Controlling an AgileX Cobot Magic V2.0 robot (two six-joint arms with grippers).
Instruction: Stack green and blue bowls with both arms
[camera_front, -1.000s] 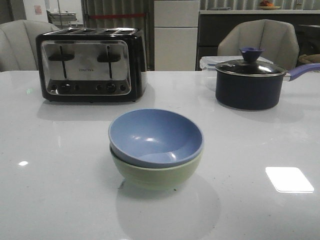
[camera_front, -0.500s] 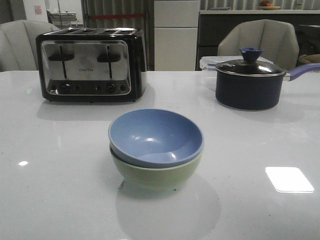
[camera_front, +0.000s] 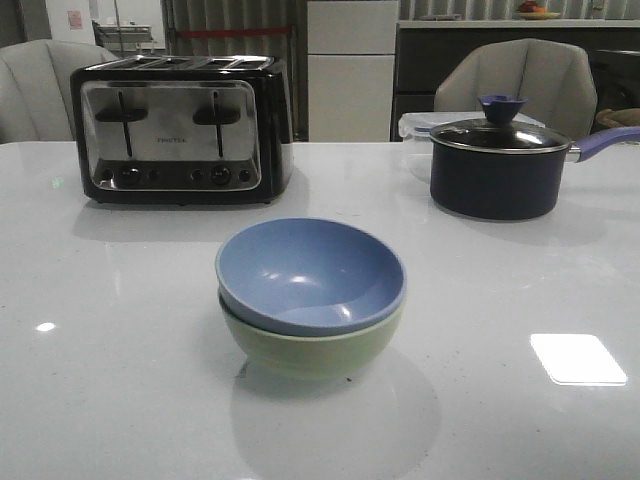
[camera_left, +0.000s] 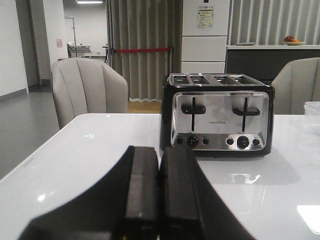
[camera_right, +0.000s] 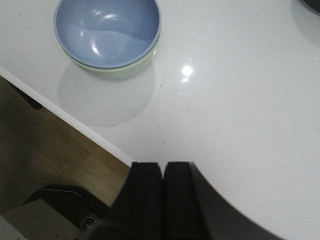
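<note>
The dusty blue bowl (camera_front: 310, 272) sits nested inside the pale sage green bowl (camera_front: 315, 348) in the middle of the white table (camera_front: 120, 380). The stack also shows in the right wrist view, blue bowl (camera_right: 107, 30) in green bowl (camera_right: 131, 68), near the table's front edge. My left gripper (camera_left: 159, 152) is shut and empty, over the table's left part, facing the toaster. My right gripper (camera_right: 163, 166) is shut and empty, above the table's front edge, well apart from the bowls. Neither arm shows in the front view.
A black and chrome toaster (camera_front: 180, 130) stands at the back left, also in the left wrist view (camera_left: 217, 120). A dark lidded saucepan (camera_front: 495, 165) with a blue handle stands at the back right, a clear container (camera_front: 415, 128) behind it. Grey chairs stand beyond the table.
</note>
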